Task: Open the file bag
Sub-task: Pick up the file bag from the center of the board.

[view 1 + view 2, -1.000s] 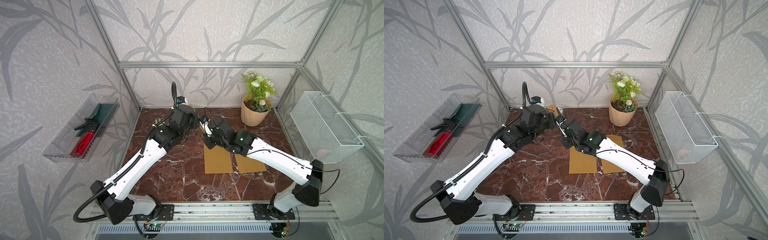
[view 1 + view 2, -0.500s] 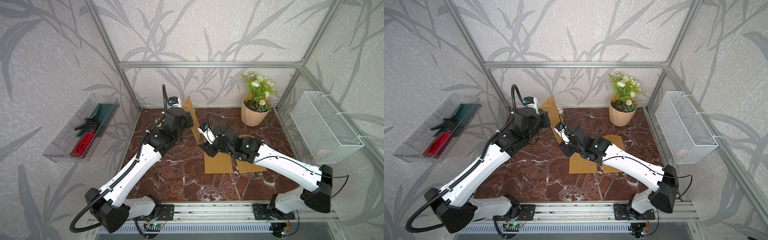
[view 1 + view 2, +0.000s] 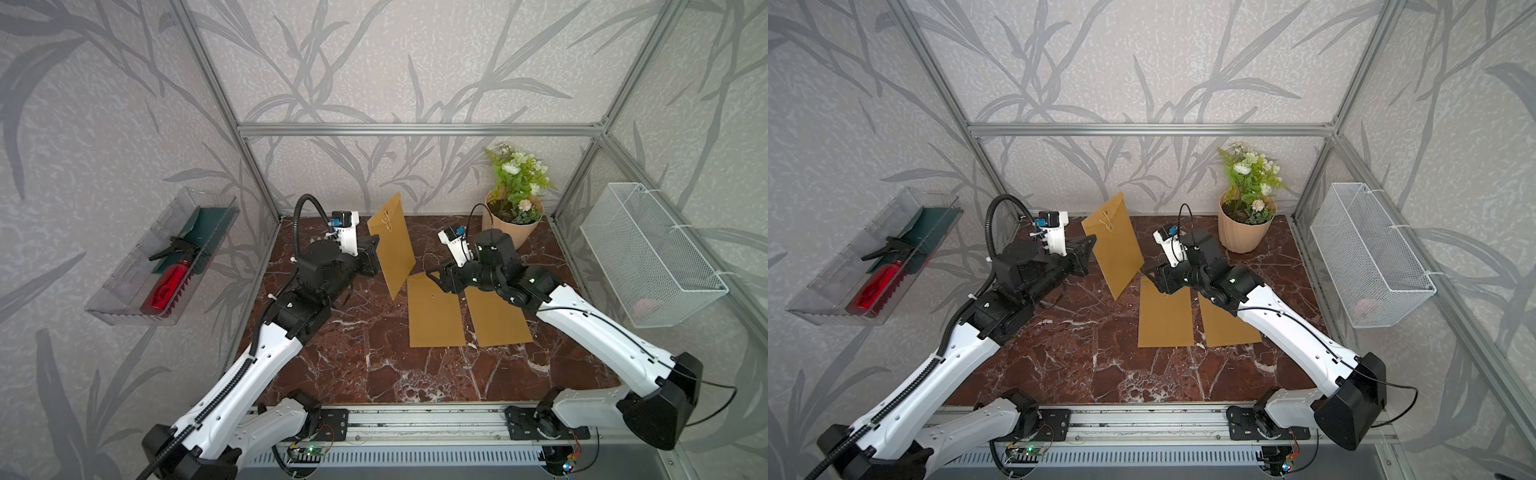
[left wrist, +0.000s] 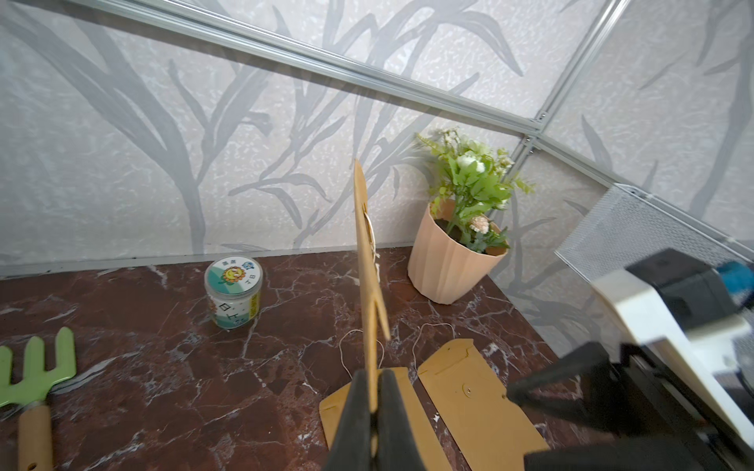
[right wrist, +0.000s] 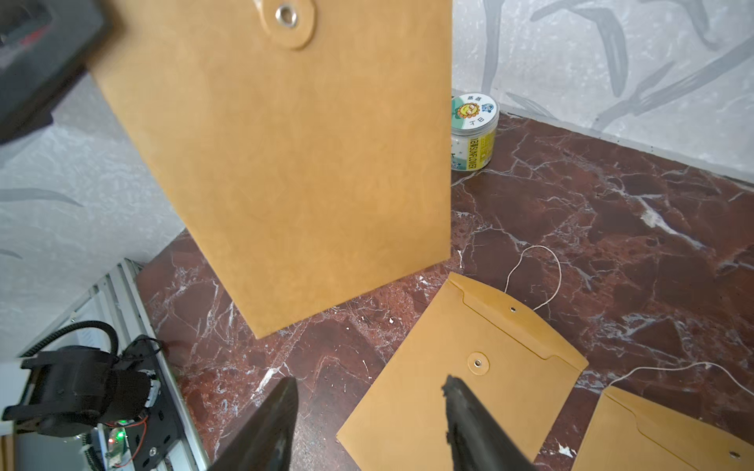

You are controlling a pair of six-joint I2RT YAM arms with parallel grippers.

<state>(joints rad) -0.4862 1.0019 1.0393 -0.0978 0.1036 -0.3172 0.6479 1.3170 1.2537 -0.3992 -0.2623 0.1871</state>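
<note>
A brown paper file bag (image 3: 390, 249) (image 3: 1115, 249) stands upright above the table, with a string at its top end. My left gripper (image 3: 371, 254) (image 4: 372, 375) is shut on the bag's side edge; in the left wrist view the bag (image 4: 367, 285) shows edge-on between the jaws. In the right wrist view the bag (image 5: 293, 163) fills the upper part. My right gripper (image 3: 432, 277) (image 5: 369, 383) is open and empty, to the right of the held bag. It hovers over a second file bag (image 5: 461, 367) lying flat.
Two file bags (image 3: 434, 316) (image 3: 496, 318) lie flat mid-table with flaps open and loose strings. A flower pot (image 3: 513, 224) stands back right, a wire basket (image 3: 648, 253) on the right wall, a tray (image 3: 166, 257) on the left wall. A jar (image 4: 233, 291) and a green fork (image 4: 36, 367) sit at the back left.
My right gripper has opened and drawn away to the right. My left arm has pulled back to the left, carrying the bag upright.
</note>
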